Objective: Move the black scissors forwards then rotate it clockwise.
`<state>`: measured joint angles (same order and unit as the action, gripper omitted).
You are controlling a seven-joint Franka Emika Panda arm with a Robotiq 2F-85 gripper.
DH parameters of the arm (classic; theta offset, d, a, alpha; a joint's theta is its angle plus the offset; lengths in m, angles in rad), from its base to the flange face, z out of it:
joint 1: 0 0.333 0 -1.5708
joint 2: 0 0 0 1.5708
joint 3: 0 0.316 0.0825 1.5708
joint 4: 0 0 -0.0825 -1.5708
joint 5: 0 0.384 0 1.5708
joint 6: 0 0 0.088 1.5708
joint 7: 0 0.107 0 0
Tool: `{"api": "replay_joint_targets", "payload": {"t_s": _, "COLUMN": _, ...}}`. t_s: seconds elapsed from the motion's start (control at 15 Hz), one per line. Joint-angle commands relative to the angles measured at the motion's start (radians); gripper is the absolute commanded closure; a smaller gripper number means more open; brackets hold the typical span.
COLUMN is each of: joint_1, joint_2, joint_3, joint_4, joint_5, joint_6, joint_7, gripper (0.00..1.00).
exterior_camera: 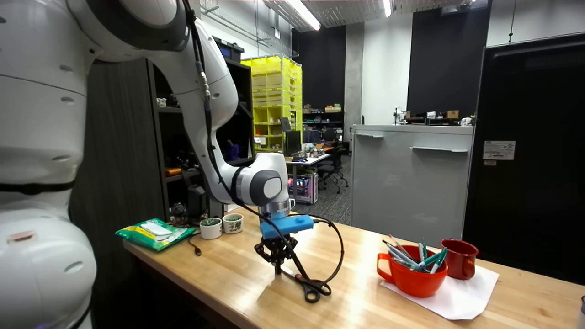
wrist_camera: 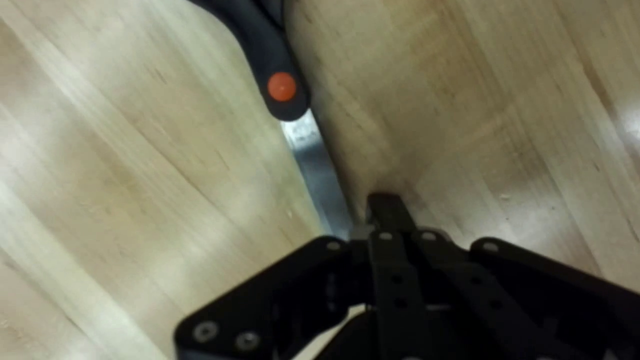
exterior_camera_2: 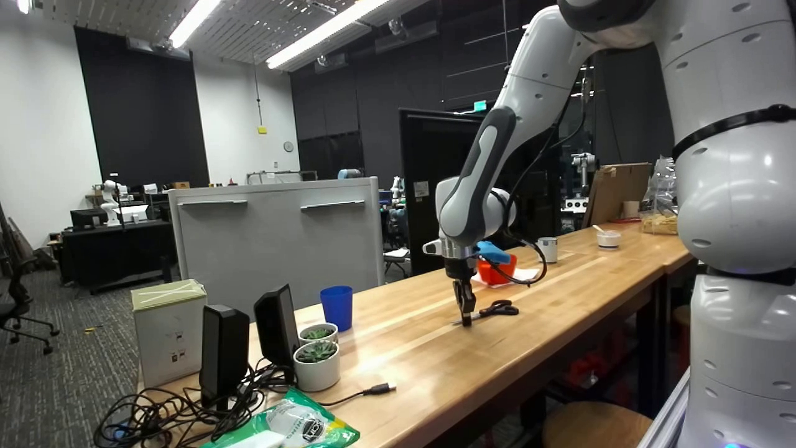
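The fingers stand pressed together just beside the blades of the scissors, which lie on the counter, in from its robot-side edge. Open room stretches toward the red bowl. Lettering on the pack is too blurred to read.

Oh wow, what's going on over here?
A white robot arm is working at a pair of black scissors, which lie on the wooden table. Its tool is shut and down by their blade, apparently to push and turn them; whether the two touch is hard to tell. A red bowl stands farther along.
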<state>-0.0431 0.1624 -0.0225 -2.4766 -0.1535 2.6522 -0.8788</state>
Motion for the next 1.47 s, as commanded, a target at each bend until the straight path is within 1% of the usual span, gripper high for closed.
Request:
{"api": "replay_joint_targets", "payload": {"t_s": 0.0, "joint_1": -0.023, "joint_2": 0.067, "joint_3": 0.015, "joint_4": 0.059, "joint_5": 0.007, "joint_6": 0.014, "joint_7": -0.025, "gripper": 1.00}}
{"api": "replay_joint_targets", "payload": {"t_s": 0.67, "joint_1": -0.036, "joint_2": 0.121, "joint_3": 0.029, "joint_4": 0.142, "joint_5": 0.008, "joint_6": -0.022, "joint_7": -0.038, "gripper": 1.00}}
{"api": "replay_joint_targets", "payload": {"t_s": 1.4, "joint_1": -0.053, "joint_2": 0.148, "joint_3": 0.037, "joint_4": 0.194, "joint_5": 0.020, "joint_6": -0.070, "joint_7": -0.060, "gripper": 1.00}}
